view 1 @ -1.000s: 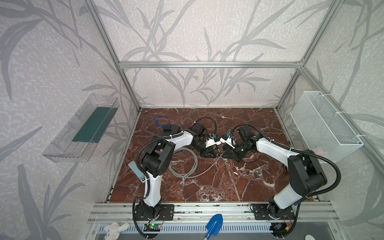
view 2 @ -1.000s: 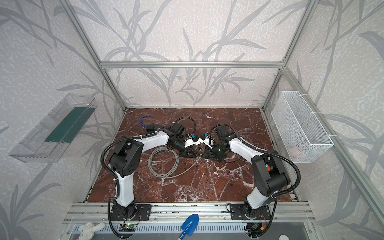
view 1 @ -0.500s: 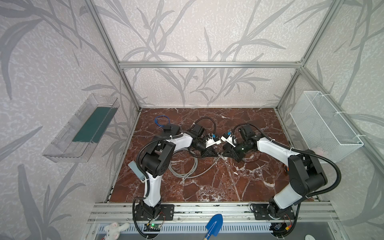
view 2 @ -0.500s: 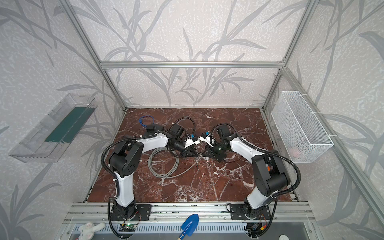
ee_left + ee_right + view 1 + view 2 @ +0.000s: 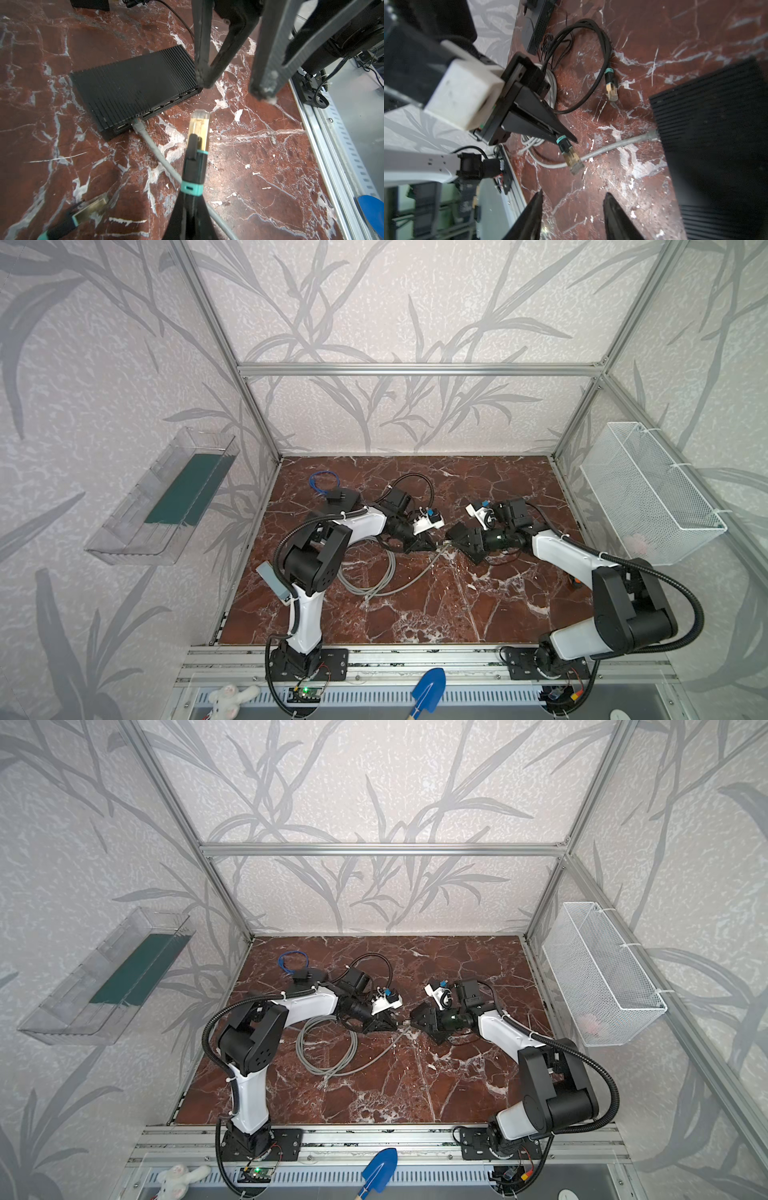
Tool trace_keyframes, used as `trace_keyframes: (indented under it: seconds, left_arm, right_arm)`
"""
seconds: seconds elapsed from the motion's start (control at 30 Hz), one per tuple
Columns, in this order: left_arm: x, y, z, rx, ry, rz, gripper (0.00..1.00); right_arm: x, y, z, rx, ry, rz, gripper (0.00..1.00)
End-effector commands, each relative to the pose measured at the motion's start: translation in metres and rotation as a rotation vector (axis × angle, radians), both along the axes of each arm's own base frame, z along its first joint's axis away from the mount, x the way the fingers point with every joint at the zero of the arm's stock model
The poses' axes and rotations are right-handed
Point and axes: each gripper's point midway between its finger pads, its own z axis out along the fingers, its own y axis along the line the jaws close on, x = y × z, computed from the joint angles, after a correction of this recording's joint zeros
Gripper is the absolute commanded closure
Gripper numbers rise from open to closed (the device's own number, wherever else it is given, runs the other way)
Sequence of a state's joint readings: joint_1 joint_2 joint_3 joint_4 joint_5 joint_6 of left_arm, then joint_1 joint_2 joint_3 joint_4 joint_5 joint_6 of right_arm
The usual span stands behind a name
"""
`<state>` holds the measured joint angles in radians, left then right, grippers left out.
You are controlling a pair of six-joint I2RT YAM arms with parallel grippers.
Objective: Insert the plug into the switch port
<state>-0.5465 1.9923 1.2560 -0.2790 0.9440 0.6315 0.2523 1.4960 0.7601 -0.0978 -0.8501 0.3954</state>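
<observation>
Left gripper [image 5: 192,185]: I see its fingers pinched together on the plug [image 5: 198,128], tip just short of the switch [image 5: 135,87]. Switch flat mid-tabletop [image 5: 270,166], port edge facing the plug, grey cable [image 5: 158,153] in one socket. Right gripper [image 5: 574,193] parted, empty, beside the switch's end. Bare marble runs to the front edge.

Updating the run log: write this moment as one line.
left gripper shut on plug | right gripper open, empty | plug not yet in switch | grey cable in one port
</observation>
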Motion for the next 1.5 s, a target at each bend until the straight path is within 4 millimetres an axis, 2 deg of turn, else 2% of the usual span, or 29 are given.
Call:
trace_keyframes:
  seconds: [0.0,0.17,0.33,0.4,0.67,0.9,1.2,1.47]
  left_arm:
    - [0.009,-0.008,0.018,-0.03,-0.077,-0.006,0.99]
    - [0.011,-0.009,0.019,-0.032,-0.083,-0.003,0.99]
    - [0.014,-0.012,0.019,-0.041,-0.088,0.007,0.99]
    - [0.016,-0.012,0.019,-0.039,-0.088,0.016,0.98]
    - [0.024,-0.017,0.021,-0.057,-0.092,0.037,0.96]
    - [0.026,-0.02,0.026,-0.094,-0.104,0.049,0.71]
    - [0.025,-0.025,0.031,-0.141,-0.081,0.049,0.7]
    - [0.018,-0.025,0.022,-0.072,-0.087,0.034,0.68]
  right_arm:
    - [0.022,0.009,0.011,0.152,0.115,-0.152,0.53]
    - [0.034,0.011,0.007,0.221,0.171,-0.23,0.56]
    - [0.039,0.017,0.001,0.248,0.206,-0.227,0.64]
    - [0.039,0.022,0.0,0.271,0.217,-0.212,0.72]
    - [0.032,0.023,-0.006,0.276,0.249,-0.207,0.86]
    - [0.029,0.019,-0.004,0.254,0.209,-0.169,0.89]
    - [0.026,0.019,-0.007,0.254,0.198,-0.133,0.89]
    - [0.026,0.02,-0.001,0.278,0.191,-0.126,0.9]
